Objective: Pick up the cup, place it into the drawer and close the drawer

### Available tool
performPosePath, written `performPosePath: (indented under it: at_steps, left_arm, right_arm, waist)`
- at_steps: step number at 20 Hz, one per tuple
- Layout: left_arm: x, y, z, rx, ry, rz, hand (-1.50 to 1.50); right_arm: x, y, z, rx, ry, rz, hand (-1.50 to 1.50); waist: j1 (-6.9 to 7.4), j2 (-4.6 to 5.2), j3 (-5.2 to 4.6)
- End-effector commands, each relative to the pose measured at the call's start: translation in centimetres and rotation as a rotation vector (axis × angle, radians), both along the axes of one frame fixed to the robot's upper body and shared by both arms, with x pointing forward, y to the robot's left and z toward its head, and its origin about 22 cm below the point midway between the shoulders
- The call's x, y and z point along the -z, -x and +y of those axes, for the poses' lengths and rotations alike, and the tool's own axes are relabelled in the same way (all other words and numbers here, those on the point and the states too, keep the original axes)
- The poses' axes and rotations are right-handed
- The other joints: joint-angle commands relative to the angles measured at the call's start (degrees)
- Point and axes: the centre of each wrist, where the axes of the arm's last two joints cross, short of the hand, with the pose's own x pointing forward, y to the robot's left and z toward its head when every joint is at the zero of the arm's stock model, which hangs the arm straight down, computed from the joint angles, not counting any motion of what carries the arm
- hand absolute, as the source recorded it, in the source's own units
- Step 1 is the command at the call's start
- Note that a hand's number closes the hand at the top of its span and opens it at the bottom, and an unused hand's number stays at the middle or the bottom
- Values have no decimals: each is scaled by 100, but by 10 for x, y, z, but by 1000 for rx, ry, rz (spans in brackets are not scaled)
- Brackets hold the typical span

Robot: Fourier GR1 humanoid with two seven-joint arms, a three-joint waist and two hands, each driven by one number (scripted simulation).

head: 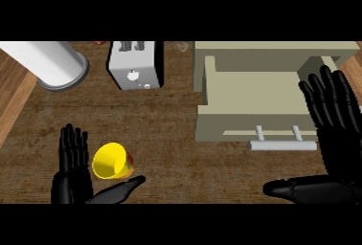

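Left robot hand [73,165] open, fingers straight, beside yellow cup [111,161].

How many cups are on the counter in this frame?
1: a yellow cup standing upright at lower left, beside the left robot hand. None shows inside the open drawer.

A yellow cup [110,161] stands upright at the lower left of the frame. The beige drawer [251,103] at upper right stands pulled open.
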Motion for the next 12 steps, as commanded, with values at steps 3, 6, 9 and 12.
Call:
performPosePath:
  at_steps: [3, 6, 9, 12]
  left_arm:
    - [34, -2, 7, -12, 0, 38, -150]
    - [36, 6, 33, 10, 20, 53, -150]
    - [65, 6, 29, -6, 15, 75, -150]
    - [65, 0, 28, -8, 21, 73, -150]
  right_arm:
    - [3, 0, 12, 9, -13, -23, -150]
    - [-14, 4, 0, -17, -9, 8, -150]
    - [-12, -8, -16, -1, -4, -18, -150]
    - [-8, 8, -25, -26, 23, -5, -150]
  waist:
    - [-3, 3, 0]
    - [-1, 0, 0]
    - [-5, 4, 0]
    - [-15, 2, 2]
